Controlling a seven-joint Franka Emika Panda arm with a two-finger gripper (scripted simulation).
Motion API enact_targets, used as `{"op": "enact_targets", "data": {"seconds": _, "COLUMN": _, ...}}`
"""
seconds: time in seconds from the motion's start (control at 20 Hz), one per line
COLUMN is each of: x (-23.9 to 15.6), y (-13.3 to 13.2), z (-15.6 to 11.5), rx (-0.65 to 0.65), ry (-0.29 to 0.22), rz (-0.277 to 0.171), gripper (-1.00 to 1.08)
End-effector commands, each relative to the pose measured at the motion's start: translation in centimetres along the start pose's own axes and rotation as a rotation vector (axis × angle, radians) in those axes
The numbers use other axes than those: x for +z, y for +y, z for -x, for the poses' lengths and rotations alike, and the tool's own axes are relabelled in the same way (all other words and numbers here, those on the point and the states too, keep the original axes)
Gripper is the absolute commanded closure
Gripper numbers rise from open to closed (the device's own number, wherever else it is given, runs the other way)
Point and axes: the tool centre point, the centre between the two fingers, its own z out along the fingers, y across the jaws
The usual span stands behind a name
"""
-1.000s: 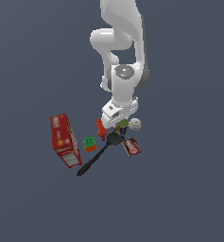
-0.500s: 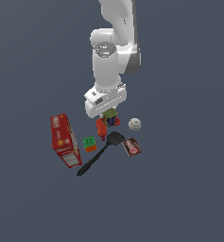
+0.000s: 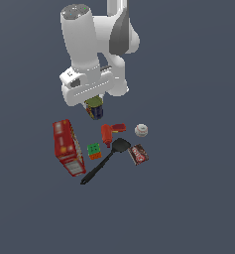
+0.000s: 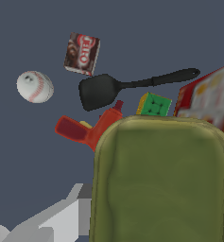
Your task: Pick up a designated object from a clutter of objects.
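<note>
The small can, olive-green on top with a dark blue side, hangs in the air under the white hand, clear of the floor. My gripper is shut on it. In the wrist view the can's olive top fills the lower right of the picture and hides part of the fingers. The rest of the clutter lies below: a tall red box, a green-orange puzzle cube, a red drill, a black spatula, a white ball and a dark red packet.
The wrist view shows the ball, packet, spatula, drill, cube and red box on the dark grey floor. The arm's white body rises above the can in the exterior view.
The arm has risen and shifted toward the exterior view's left, lifting the can up and away from the clutter. The other items have stayed in place.
</note>
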Motion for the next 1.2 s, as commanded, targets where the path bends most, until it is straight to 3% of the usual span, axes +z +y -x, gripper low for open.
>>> {"op": "enact_targets", "data": {"seconds": 0.0, "x": -2.3, "y": 1.5, "z": 1.4, "rx": 0.0, "ry": 0.0, "rz": 0.002, "gripper": 1.08}}
{"op": "enact_targets", "data": {"seconds": 0.6, "x": -10.7, "y": 7.5, "z": 6.3, "rx": 0.0, "ry": -0.005, "rz": 0.002, "gripper": 1.08}}
{"op": "enact_targets", "data": {"seconds": 1.15, "x": -12.8, "y": 9.2, "z": 7.4, "rx": -0.001, "ry": -0.007, "rz": 0.003, "gripper": 1.08}}
